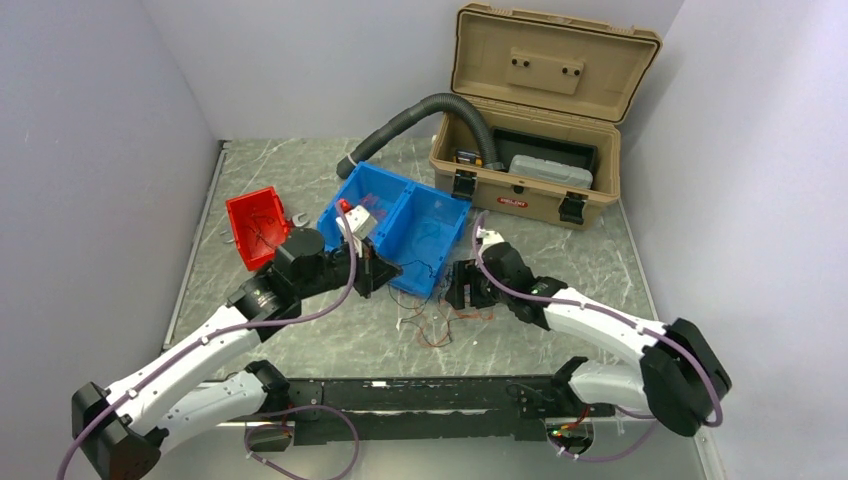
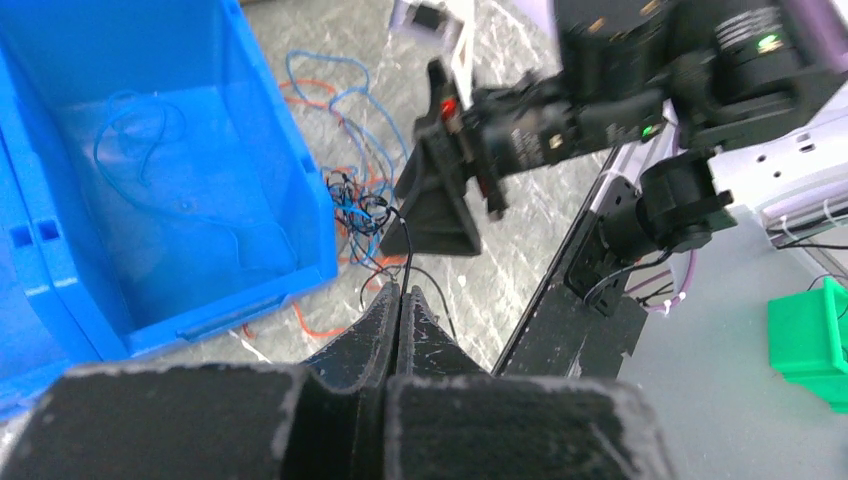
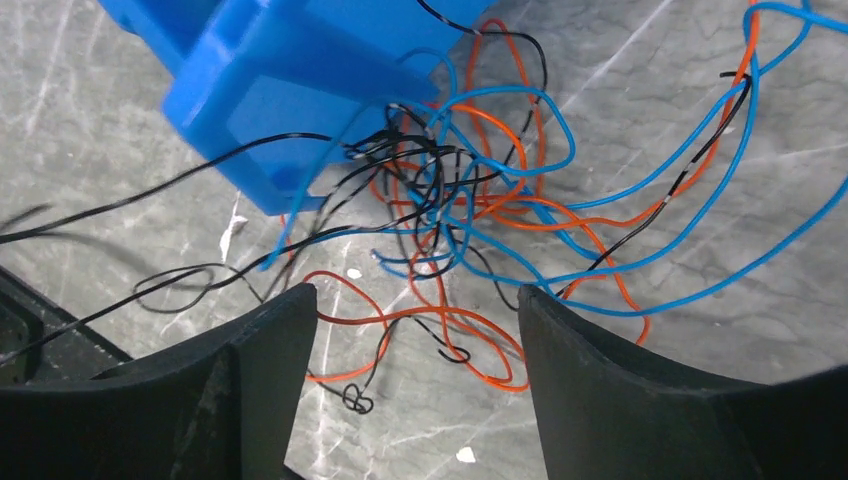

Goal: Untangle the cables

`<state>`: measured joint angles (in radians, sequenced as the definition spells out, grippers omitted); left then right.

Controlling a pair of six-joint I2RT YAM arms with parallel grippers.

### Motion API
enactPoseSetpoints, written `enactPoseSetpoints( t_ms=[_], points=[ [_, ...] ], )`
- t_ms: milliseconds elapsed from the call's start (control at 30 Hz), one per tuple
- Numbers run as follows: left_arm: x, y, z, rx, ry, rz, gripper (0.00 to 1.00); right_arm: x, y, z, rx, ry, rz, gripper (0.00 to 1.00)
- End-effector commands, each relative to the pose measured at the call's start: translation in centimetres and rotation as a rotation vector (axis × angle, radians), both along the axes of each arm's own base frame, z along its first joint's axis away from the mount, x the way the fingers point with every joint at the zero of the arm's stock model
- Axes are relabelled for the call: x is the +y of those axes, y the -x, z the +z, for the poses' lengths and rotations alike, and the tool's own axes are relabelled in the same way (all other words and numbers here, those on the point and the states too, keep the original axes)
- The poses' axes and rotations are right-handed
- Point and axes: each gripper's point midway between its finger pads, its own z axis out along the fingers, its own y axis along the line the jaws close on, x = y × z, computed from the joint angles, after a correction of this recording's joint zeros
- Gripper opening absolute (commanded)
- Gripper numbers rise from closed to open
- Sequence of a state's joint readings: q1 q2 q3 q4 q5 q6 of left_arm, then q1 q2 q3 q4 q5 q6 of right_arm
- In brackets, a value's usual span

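The cables (image 3: 425,185) are a knot of thin red, blue and black wires on the marble table beside the blue bin's (image 3: 290,90) corner; they also show in the top view (image 1: 432,322) and the left wrist view (image 2: 352,195). My left gripper (image 2: 401,290) is shut on one black wire that runs slack to the knot; in the top view this gripper (image 1: 383,270) sits at the bin's front wall. My right gripper (image 3: 415,310) is open, low over the red and black loops, touching nothing. It also shows in the top view (image 1: 458,285).
The two-compartment blue bin (image 1: 400,225) holds a loose blue wire (image 2: 130,130). A red bin (image 1: 258,225) lies tilted at the left. A tan toolbox (image 1: 530,160) stands open at the back, with a grey corrugated hose (image 1: 420,112) arching out of it. A green block (image 2: 810,335) lies beyond the base rail.
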<state>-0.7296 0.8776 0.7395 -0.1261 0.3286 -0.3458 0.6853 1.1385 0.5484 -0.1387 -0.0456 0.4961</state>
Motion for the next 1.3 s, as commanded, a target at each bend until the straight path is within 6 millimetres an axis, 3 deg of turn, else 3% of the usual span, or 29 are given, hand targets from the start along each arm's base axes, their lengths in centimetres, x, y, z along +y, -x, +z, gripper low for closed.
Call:
enactPoseSetpoints(
  t_ms=[0,100,200,267,367,433,467,500,633,667,800,1067,1267],
  points=[
    [-0.2,0.1,5.3,-0.114,0.088,-0.024,0.0,0.3,-1.6,-0.9,-0.015,0.03,-0.059,0.7],
    [0.9,-0.7,6.8,-0.131,0.085,0.058,0.0,-3.0,-2.4,-2.1,0.005,0.127,-0.269,0.37],
    [4.0,-1.8,8.3,-0.165,0.061,0.229,0.0,-7.6,-2.3,-2.3,0.016,0.174,-0.503,0.11],
    [5.7,-2.0,9.1,-0.196,0.057,0.304,0.0,-10.4,-2.1,-2.1,0.021,0.16,-0.621,0.06],
    [6.7,-1.5,9.7,-0.228,0.071,0.319,0.0,-14.2,-1.9,-1.1,0.003,0.117,-0.784,0.0],
    [6.5,-1.0,9.4,-0.235,0.067,0.292,0.0,-15.1,-2.1,0.5,-0.06,0.079,-0.802,0.0],
    [6.2,-0.8,9.2,-0.237,0.063,0.264,0.0,-14.5,-2.4,1.5,-0.103,0.047,-0.753,0.0],
    [5.7,-0.5,9.0,-0.241,0.06,0.23,0.0,-13.0,-2.8,2.7,-0.155,-0.001,-0.646,0.09],
    [3.9,0.7,8.6,-0.242,0.055,0.095,0.0,-6.0,-2.3,6.7,-0.28,-0.203,-0.207,0.68],
    [3.7,0.8,8.6,-0.241,0.053,0.078,0.0,-4.9,-2.2,7.3,-0.294,-0.23,-0.141,0.72],
    [3.3,1.0,8.6,-0.24,0.046,0.049,0.0,-1.5,-1.9,8.3,-0.293,-0.264,0.05,0.74],
    [3.7,1.2,8.9,-0.25,0.045,0.057,0.0,4.6,-0.2,8.1,-0.338,-0.239,0.28,0.72],
    [4.0,1.4,9.2,-0.261,0.054,0.063,0.0,6.5,-1.2,5.4,-0.33,-0.218,0.26,0.7]
  ],
)
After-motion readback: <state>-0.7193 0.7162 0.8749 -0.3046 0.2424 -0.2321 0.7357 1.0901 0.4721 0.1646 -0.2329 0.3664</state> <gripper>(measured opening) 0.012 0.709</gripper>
